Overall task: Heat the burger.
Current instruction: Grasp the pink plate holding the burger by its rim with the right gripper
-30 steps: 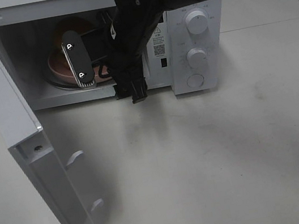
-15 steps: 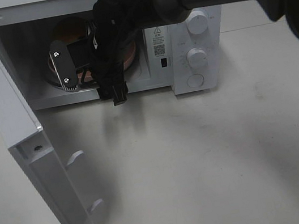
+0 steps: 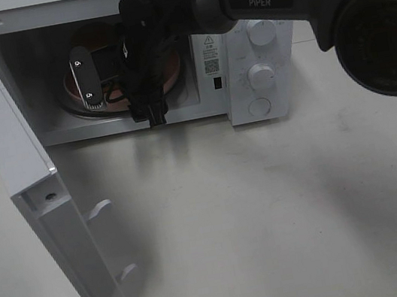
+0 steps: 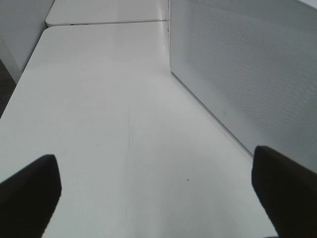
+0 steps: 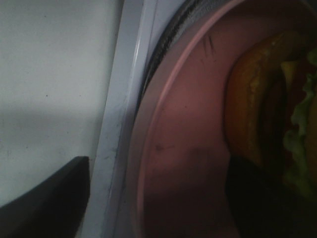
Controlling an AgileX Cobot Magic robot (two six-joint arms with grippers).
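From the high camera I see the right gripper (image 3: 106, 76) reaching into the open microwave (image 3: 259, 54), over the pink plate (image 3: 171, 73) on the turntable. My left wrist camera shows the left gripper (image 4: 158, 191) spread wide above the desk (image 4: 99, 124). On the right wrist camera the burger (image 5: 270, 114) sits on the plate; I cannot tell whether these fingers grip anything.
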